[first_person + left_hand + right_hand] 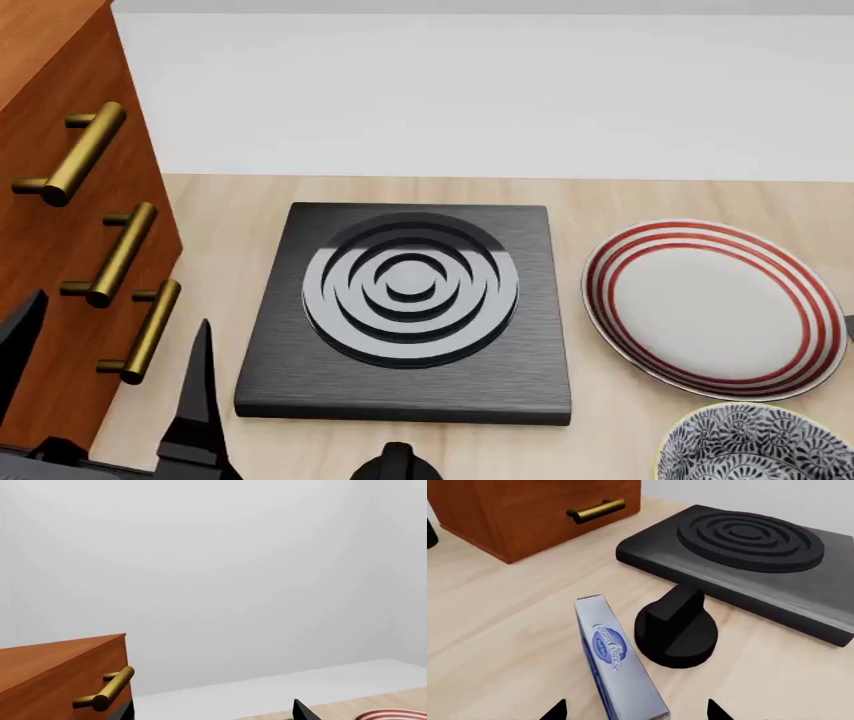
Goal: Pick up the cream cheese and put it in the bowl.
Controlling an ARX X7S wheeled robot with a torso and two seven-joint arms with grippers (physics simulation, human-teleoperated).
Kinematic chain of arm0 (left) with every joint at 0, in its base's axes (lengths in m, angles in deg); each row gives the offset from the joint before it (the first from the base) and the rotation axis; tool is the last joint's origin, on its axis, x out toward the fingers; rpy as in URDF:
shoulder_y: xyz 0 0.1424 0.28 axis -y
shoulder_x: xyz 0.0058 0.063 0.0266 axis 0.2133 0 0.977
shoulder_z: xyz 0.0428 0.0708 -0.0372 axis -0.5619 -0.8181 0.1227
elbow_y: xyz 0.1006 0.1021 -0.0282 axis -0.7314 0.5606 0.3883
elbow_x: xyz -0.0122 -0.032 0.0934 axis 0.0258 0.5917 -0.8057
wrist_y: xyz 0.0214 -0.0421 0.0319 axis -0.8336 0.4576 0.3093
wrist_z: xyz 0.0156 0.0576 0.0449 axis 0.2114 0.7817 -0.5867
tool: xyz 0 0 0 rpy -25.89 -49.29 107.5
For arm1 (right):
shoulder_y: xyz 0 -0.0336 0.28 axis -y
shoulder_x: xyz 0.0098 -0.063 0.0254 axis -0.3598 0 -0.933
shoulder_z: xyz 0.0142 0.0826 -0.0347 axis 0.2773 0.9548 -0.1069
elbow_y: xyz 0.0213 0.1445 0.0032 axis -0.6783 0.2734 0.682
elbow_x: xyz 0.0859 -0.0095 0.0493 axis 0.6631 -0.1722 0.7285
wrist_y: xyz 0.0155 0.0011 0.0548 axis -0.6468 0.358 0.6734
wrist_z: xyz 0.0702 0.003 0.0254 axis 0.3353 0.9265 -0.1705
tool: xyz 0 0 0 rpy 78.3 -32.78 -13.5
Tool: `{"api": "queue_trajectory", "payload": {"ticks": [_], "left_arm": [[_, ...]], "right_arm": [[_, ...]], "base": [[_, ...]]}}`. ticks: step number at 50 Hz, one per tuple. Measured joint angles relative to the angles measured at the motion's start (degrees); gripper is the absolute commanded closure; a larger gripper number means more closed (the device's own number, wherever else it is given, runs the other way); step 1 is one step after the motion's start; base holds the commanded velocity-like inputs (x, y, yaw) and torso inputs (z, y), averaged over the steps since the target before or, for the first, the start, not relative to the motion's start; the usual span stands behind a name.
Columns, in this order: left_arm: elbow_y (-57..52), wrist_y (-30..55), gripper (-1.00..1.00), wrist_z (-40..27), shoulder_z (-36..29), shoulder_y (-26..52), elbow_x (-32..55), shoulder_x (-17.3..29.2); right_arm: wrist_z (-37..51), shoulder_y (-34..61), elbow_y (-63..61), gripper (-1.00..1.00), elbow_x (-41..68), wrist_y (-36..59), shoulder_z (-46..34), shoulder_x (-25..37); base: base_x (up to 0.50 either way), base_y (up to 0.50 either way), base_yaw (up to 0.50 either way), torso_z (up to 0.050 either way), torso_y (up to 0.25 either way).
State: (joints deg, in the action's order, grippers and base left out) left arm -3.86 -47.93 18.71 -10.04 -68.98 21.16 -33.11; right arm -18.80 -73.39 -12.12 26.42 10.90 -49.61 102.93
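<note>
The cream cheese (617, 662), a silver-grey box with a blue oval logo, lies on the wooden counter in the right wrist view. My right gripper (635, 712) is open, and the box's near end sits between its two dark fingertips with a gap on each side. The box and the right gripper are out of the head view. The bowl (761, 447), white with a dark leaf pattern, shows at the bottom right of the head view. My left gripper (118, 312) is open and empty beside the cabinet; it also shows in the left wrist view (212, 715).
A black stove plate (414, 310) lies mid-counter, with its black knob (677, 630) right beside the box. A red-striped white plate (707, 305) sits behind the bowl. A wooden cabinet (67, 240) with brass handles stands at the left.
</note>
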Motion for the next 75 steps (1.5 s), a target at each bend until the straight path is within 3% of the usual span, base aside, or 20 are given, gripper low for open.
{"api": "queue_trajectory", "payload": {"ticks": [67,68,75], "left_arm": [[0.0,-0.5,-1.0,-0.7,-1.4,0.4,-0.2,0.8],[0.0,-0.5,-1.0,-0.8,-1.4,0.4,-0.2,0.8],[-0.1,-0.5,-1.0,-0.8,-1.5,0.4,-0.1,0.9]], "right_arm": [[-2.9,2.8,10.0,-1.0,0.7,-3.6,-1.3,-2.9],[-3.0,2.9,10.2,1.0,0.7,-3.7,-1.4,-2.9],[-3.4,3.6,11.3,1.0,0.9,-4.2,-1.7,-3.3]], "base": [[0.0,0.0,0.0,0.0,0.0],[0.0,0.0,0.0,0.0,0.0],[0.0,0.0,0.0,0.0,0.0]]}}
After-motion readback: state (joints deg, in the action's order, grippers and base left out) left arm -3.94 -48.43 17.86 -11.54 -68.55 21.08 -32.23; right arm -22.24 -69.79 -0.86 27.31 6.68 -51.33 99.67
